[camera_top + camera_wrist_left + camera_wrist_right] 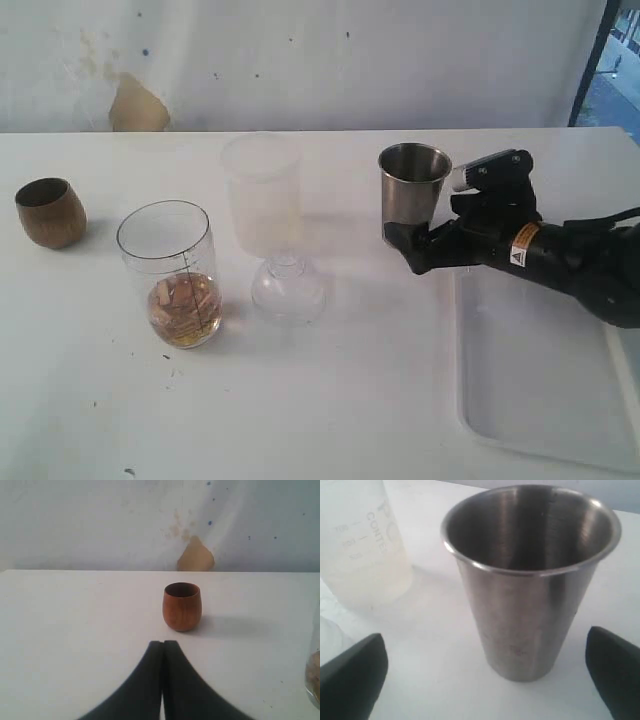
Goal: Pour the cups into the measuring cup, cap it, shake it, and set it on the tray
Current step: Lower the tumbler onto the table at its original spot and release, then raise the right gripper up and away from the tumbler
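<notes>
On tabletop (330,400), right jaws wide astride steel tumbler (413,195); left jaws shut; wooden cup (50,212) seemingly poured; second pour, capping, shaking, traying pending.

Exterior: high, across your white table (330,400). Left wrist: low, facing rounded brown wooden cup (182,606). Right wrist: close on tapered steel tumbler (530,580). Exterior shows both.
</notes>
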Robot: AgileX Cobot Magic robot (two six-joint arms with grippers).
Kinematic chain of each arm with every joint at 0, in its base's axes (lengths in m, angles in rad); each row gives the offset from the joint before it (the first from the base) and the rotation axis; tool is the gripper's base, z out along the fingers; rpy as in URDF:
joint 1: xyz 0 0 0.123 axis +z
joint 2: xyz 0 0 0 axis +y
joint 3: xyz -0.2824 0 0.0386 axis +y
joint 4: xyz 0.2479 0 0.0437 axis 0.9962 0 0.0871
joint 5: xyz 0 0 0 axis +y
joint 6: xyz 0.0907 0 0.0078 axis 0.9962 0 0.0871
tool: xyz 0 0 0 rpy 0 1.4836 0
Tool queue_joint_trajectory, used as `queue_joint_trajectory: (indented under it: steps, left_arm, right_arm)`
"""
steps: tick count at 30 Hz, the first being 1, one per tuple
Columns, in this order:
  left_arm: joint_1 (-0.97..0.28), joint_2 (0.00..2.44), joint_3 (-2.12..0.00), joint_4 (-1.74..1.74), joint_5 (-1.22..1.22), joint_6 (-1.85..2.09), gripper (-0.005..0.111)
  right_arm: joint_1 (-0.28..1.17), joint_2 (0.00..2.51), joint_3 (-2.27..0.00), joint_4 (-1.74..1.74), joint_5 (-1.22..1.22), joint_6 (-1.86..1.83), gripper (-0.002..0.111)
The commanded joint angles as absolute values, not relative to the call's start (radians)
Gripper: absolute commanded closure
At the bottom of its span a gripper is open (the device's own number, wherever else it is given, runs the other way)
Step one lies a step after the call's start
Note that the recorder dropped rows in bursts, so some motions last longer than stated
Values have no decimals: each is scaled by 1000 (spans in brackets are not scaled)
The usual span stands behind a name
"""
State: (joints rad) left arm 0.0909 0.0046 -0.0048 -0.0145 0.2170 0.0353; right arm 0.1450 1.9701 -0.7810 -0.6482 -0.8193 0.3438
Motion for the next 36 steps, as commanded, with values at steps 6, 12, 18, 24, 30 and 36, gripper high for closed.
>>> queue_joint_trajectory:
  steps: [6,12,18,24,30,36]
  left_arm:
    - [85,0,0,-26,209,30,107]
    - [85,0,0,-26,209,30,107]
    - [85,0,0,-26,209,30,107]
    - [85,0,0,-26,209,30,107]
    - [85,0,0,-26,209,30,107]
    - [85,0,0,-26,209,30,107]
  right_arm:
    - [138,1684,-640,-715,-754,405,3]
    - [140,1385,-662,-1216,-592,1092,3]
    - [280,1288,-887,-1744,-677,1746,3]
    - [514,1361,-982,-1744,-534,1415,3]
    - [700,1387,-1011,-1631,442,1271,3]
    - [697,1493,-1334,-468,995,300,3]
